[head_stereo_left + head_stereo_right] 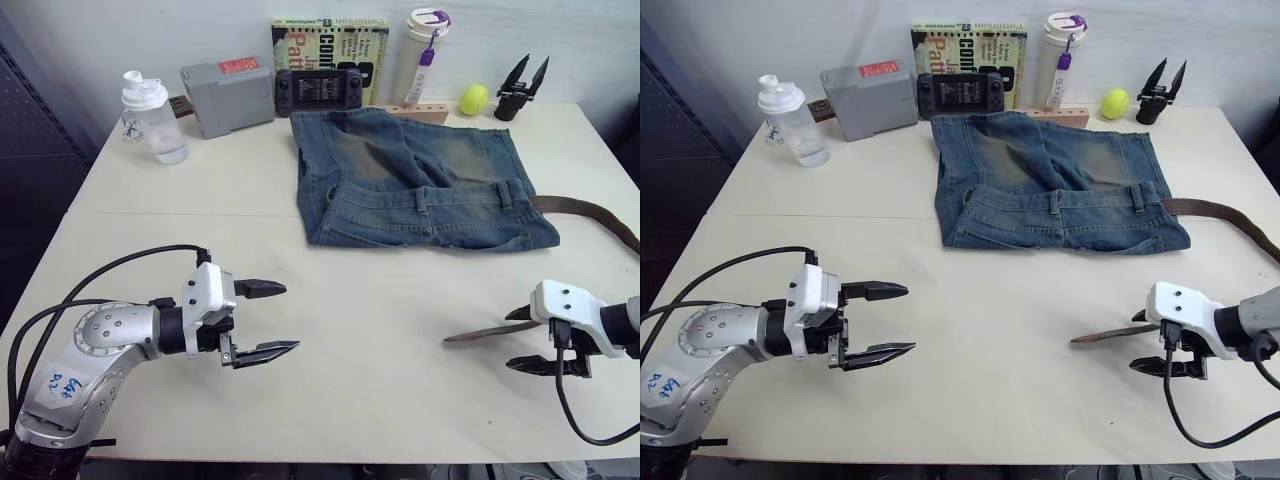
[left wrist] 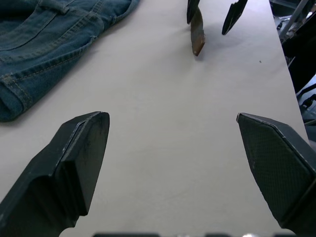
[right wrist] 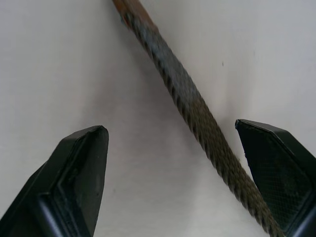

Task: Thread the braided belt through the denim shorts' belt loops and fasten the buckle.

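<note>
Desk [image 1: 150,200] is carrying the denim shorts [image 1: 400,170] lying flat at 12 o'clock, waistband facing the robot. Braided belt [image 1: 590,212] is trailing off the shorts' 3 o'clock side; its tip end [image 1: 480,335] is lying at 4 o'clock. Left hand [image 1: 262,320] is hovering at 8 o'clock, wide open, holding nothing. Right hand [image 1: 525,340] is sitting open, fingers straddling the belt without gripping it.
</note>
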{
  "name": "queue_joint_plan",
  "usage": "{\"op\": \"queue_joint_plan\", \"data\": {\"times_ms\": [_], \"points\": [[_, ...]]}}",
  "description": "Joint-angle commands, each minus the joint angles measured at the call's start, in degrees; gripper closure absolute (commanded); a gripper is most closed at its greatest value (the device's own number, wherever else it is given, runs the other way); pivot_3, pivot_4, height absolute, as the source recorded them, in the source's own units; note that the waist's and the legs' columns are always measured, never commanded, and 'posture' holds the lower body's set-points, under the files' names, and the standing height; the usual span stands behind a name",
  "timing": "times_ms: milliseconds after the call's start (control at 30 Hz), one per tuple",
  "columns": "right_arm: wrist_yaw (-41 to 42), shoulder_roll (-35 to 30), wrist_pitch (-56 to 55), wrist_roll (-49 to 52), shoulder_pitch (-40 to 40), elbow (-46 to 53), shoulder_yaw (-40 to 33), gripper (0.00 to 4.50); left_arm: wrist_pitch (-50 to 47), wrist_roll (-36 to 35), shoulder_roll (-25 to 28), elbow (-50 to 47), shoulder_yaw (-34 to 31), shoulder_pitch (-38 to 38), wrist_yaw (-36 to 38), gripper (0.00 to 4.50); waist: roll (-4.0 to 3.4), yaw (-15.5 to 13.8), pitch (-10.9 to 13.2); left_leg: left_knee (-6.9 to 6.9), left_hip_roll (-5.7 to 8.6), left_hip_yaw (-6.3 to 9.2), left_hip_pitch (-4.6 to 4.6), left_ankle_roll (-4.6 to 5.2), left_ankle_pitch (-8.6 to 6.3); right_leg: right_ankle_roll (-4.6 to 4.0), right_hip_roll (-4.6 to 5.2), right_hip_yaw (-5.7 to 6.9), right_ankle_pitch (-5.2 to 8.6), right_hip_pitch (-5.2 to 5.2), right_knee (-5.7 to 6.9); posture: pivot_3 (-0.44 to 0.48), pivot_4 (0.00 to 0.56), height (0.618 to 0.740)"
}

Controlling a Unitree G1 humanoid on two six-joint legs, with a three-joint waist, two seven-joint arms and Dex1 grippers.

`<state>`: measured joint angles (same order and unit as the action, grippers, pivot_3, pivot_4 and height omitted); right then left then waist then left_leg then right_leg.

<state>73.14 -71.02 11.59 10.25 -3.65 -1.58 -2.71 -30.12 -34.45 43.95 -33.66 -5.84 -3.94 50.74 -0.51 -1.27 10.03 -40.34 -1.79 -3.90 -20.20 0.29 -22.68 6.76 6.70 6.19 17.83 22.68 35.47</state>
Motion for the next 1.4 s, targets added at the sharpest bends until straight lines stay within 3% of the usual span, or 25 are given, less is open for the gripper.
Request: {"op": "queue_joint_plan", "data": {"times_ms": [33, 300, 533, 633, 767, 1000, 1333, 1367, 1400], "points": [[-1.76, 0.97, -2.78, -3.6, -1.21, -2.95, 1.16, 0.83, -0.6, -2.12, -0.07, -2.41, -1.98, 0.02, -0.99, 0.0, 0.0, 0.01, 0.0, 0.0, -0.01, 0.0, 0.0, 0.0, 0.0, 0.0, -0.01, 0.01, 0.0, 0.0, -0.01, 0.0, 0.15, 0.731], [-1.93, 4.16, -1.84, -3.5, -1.74, -1.41, 2.48, 4.46, 0.16, -1.59, 0.2, -0.26, -2.26, -1.31, -0.93, 0.0, 0.29, 0.32, -0.13, -0.11, -0.06, 0.06, 0.07, 0.0, 0.0, 0.0, -0.04, 0.03, 0.0, -0.13, 0.0, 0.0, 0.15, 0.731], [-2.7, 7.41, -1.47, -1.76, -2.17, 1.62, 1.66, 4.46, 3.09, 0.49, 0.4, 4.16, -1.0, -5.48, 1.61, 0.0, 0.49, 1.21, -0.23, -0.12, -0.1, 0.08, 0.09, -0.01, 0.0, 0.0, -0.07, 0.05, 0.0, -0.16, 0.02, 0.0, 0.15, 0.731], [-0.34, 8.62, 9.78, 10.13, -3.96, 14.32, -1.54, 4.46, 4.43, 2.19, -1.27, 14.43, 1.22, -16.5, 2.94, 0.0, 0.37, 1.19, -0.15, -0.13, -0.09, 0.08, 0.06, -0.04, 0.01, -0.02, -0.08, 0.1, 0.01, -0.12, 0.06, 0.0, 0.15, 0.731], [-0.96, 8.42, 14.88, 10.71, -8.6, 22.0, 1.5, 4.46, 3.71, 1.85, -6.02, 19.2, 7.93, -25.49, 7.14, 0.0, 0.07, 0.56, 0.0, -0.33, 0.0, 0.13, -0.07, 0.01, -0.02, 0.01, -0.01, 0.1, -0.01, -0.05, 0.14, 0.0, 0.15, 0.731], [-4.55, 12.37, 20.42, 10.39, -15.75, 27.51, 7.38, 4.46, 4.27, 4.14, -10.31, 21.61, 16.1, -27.64, 12.66, 0.0, 0.12, -0.17, 0.03, -0.6, 0.01, 0.05, -0.31, 0.07, -0.13, 0.02, -0.02, 0.36, -0.01, -0.04, 0.13, 0.0, 0.15, 0.731], [-7.73, 16.04, 21.6, 9.9, -17.1, 28.14, 9.88, 4.46, 4.92, 7.34, -14.06, 26.05, 18.81, -30.61, 13.86, 0.0, 0.15, -0.15, 0.04, -0.66, 0.01, 0.06, -0.33, 0.07, -0.13, 0.02, -0.02, 0.45, -0.01, -0.09, 0.15, 0.0, 0.15, 0.731], [-7.95, 15.98, 21.51, 9.89, -16.89, 28.19, 9.81, 4.5, 4.74, 7.17, -14.4, 25.89, 18.65, -30.45, 13.89, 0.41, 0.15, -0.14, 0.04, -0.67, 0.01, 0.06, -0.33, 0.07, -0.13, 0.03, -0.01, 0.45, -0.01, -0.1, 0.15, 0.0, 0.15, 0.731], [-8.16, 15.91, 21.46, 9.9, -16.69, 28.23, 9.7, 4.5, 4.87, 7.11, -14.84, 25.86, 18.35, -30.31, 13.66, 0.52, 0.15, -0.15, 0.04, -0.68, 0.01, 0.06, -0.33, 0.07, -0.13, 0.03, -0.01, 0.44, -0.01, -0.1, 0.15, 0.0, 0.15, 0.731]]}}
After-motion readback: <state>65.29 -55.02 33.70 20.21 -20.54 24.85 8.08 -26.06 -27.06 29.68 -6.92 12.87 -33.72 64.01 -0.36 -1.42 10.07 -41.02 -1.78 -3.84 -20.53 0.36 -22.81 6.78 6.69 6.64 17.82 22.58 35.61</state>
